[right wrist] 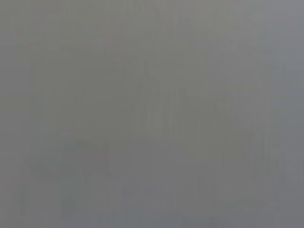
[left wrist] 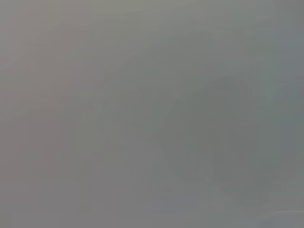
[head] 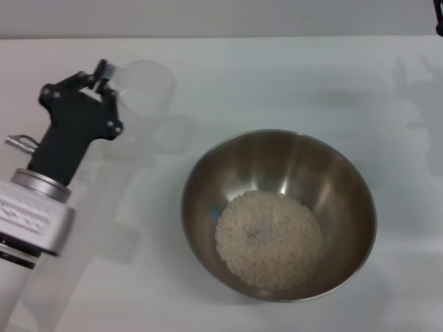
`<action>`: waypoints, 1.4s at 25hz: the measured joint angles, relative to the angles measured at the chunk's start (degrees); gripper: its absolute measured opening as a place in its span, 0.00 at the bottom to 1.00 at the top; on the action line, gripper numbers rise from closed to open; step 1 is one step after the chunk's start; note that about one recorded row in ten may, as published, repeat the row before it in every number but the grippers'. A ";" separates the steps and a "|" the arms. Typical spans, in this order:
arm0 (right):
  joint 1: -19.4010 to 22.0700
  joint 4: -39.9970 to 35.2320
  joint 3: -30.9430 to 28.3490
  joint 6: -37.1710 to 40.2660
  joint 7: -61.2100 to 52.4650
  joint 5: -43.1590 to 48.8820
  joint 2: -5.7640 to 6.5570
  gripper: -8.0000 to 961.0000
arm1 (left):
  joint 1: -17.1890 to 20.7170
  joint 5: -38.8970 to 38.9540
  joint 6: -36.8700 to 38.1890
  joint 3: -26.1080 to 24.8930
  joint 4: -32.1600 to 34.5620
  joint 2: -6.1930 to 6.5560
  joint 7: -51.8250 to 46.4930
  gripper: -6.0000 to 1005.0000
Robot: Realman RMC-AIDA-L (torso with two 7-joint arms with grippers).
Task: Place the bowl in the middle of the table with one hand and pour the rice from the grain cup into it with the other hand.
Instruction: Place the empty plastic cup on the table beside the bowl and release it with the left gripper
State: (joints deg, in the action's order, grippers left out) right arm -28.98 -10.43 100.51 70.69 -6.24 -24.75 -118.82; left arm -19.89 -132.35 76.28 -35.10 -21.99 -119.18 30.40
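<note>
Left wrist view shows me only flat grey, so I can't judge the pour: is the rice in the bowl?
Observer: Yes. In the head view the rice lies in a pile at the bottom of the bowl.
Operator: Where is the grain cup?
Observer: The grain cup is to the bowl's left and farther back, apart from it. The left claw is shut on its side.
Operator: And where is the bowl?
Observer: It sits on the table at roughly mid-width, toward the near edge. Of the right arm, only a dark sliver shows at the far right corner.
</note>
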 joint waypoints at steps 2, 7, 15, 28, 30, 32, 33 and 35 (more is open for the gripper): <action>0.15 -0.73 0.04 0.04 -0.10 0.00 -0.12 0.50 | 0.12 2.52 -2.00 -0.01 0.05 0.00 -5.41 0.08; 0.53 -1.41 0.07 1.17 -2.86 -0.04 -0.26 0.50 | 0.40 6.00 -7.40 -0.04 0.25 0.00 -12.82 0.08; 1.73 -1.34 0.36 3.78 -4.01 -0.03 -0.57 0.50 | 0.05 7.02 -15.03 -0.13 0.34 0.00 -13.64 0.08; 3.03 -1.18 0.28 4.52 -6.02 0.08 -0.64 0.50 | -0.41 7.77 -17.53 -0.23 0.55 0.00 -13.81 0.09; 3.05 -1.17 0.32 4.54 -6.03 0.11 -0.63 0.50 | -0.41 7.78 -17.67 -0.23 0.55 0.00 -13.81 0.09; 3.06 -1.17 0.29 4.55 -6.04 0.12 -0.60 0.50 | -0.30 7.80 -18.05 -0.23 0.55 0.00 -13.88 0.09; 3.06 -1.17 0.28 4.55 -6.05 0.13 -0.57 0.50 | -0.30 7.80 -18.05 -0.23 0.55 0.00 -13.88 0.09; 3.06 -1.17 0.27 4.56 -6.05 0.14 -0.53 0.50 | -0.22 7.81 -18.27 -0.23 0.70 0.00 -14.81 0.09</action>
State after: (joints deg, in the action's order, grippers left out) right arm -25.92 -11.60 100.78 75.24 -12.30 -24.61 -119.36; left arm -20.11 -124.53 58.01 -35.33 -21.30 -119.18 15.60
